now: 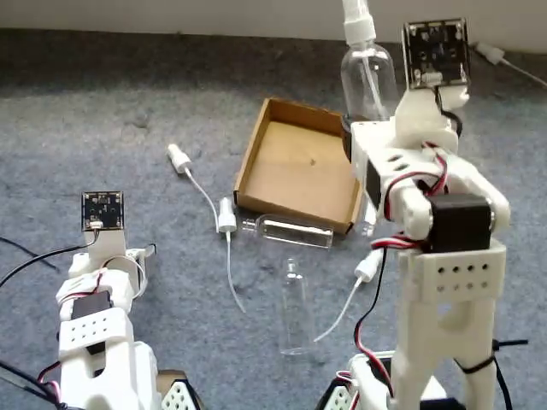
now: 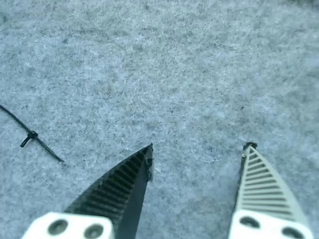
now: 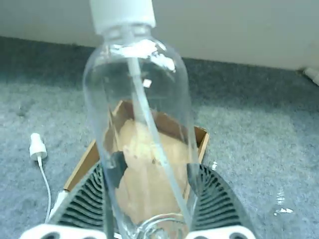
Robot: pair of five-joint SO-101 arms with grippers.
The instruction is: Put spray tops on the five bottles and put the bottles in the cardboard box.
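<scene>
— From the high view, how does the bottle look?

— It is a clear bottle (image 1: 368, 81) with round shoulders, upright, and a white spray top (image 1: 357, 21) is fitted on it. My right arm (image 1: 432, 196) holds it up over the far right corner of the cardboard box (image 1: 256, 162). A second bottle (image 1: 293, 231), uncapped, lies on its side just beside the box's near wall. A third bottle (image 1: 295, 307) sits on the grey counter (image 1: 128, 102), nearer to me than the box. I cannot tell whether it stands or lies. Four loose tops trail their tubes. One (image 1: 179, 158) is left of the box, one (image 1: 226, 215) is at its near left corner, one (image 1: 369, 265) is off its near right corner, and one is far to the right by the wall.

— And your left wrist view?

— My left pincer (image 2: 197, 149) is released, jaws wide apart, over bare counter. A black cable tie (image 2: 31, 135) lies near it. In the high view that arm (image 1: 98, 290) sits well left of the box and nearer to me.

— The right wrist view?

— My right pincer (image 3: 152, 172) is clenched on the bottle's lower body, with one ribbed finger (image 3: 207, 194) on each side. The dip tube (image 3: 149, 129) runs down inside the clear wall. The box shows behind the bottle and through it.
</scene>
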